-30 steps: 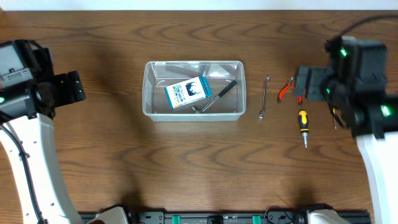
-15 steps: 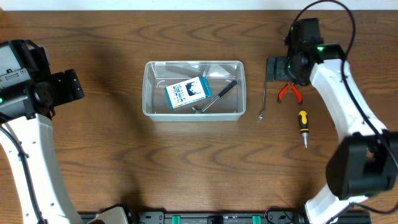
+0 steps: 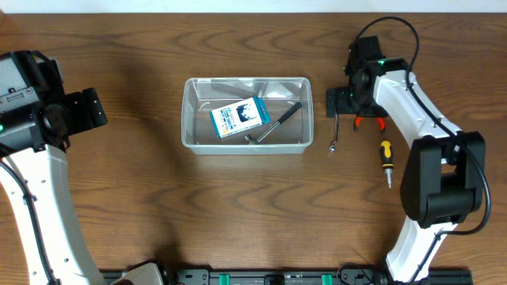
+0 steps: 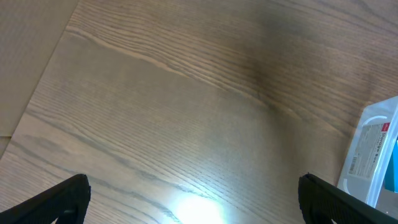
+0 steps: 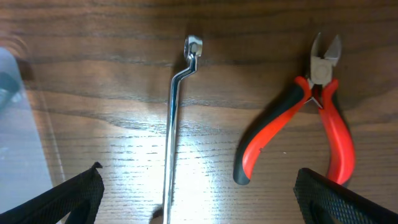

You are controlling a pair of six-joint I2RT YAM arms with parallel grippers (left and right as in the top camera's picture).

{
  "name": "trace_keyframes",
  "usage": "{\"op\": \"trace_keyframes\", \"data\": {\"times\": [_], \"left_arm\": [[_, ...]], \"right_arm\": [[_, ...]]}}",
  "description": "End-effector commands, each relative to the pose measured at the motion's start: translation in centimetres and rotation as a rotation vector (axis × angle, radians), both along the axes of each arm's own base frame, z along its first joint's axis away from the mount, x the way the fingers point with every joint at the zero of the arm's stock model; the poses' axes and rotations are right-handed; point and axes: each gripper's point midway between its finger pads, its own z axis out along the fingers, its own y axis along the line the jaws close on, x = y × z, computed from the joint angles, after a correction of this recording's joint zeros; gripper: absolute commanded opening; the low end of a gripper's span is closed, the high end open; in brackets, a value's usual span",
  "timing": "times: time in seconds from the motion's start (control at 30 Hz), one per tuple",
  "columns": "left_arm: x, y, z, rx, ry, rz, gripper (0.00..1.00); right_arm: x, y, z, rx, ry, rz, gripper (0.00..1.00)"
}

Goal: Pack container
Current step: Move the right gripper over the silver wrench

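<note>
Above the wrench (image 5: 173, 124), lower end cropped, right jaws wide; left jaws wide too.

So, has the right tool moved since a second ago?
Yes, the right tool moved toward the container: from beyond the pliers to above the wrench.

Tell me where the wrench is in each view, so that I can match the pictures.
Overhead: the wrench lies just right of the container, pointing up and down the picture.
Left wrist: the wrench is not in it; only a corner of the container shows at the right edge.
Right wrist: the wrench runs top to bottom, left of centre.
Shared landmark: the container, here at the left edge.
</note>
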Motion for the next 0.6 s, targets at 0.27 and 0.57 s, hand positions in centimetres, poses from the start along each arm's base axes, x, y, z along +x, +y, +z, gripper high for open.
{"op": "trace_keyframes", "data": {"times": [0.27,0.57], "left_arm": [[-0.2,0.0,-0.5,-0.015,0.01,0.014,0.98],[-0.3,0.0,-0.6,-0.017,0.015,0.014,0.98]], "right_arm": [[-0.5,0.4,-2.8,-0.001,0.07,-0.004,0.99],[-0.7,1.2,-3.1,0.043,0.084,0.048,0.99]]}}
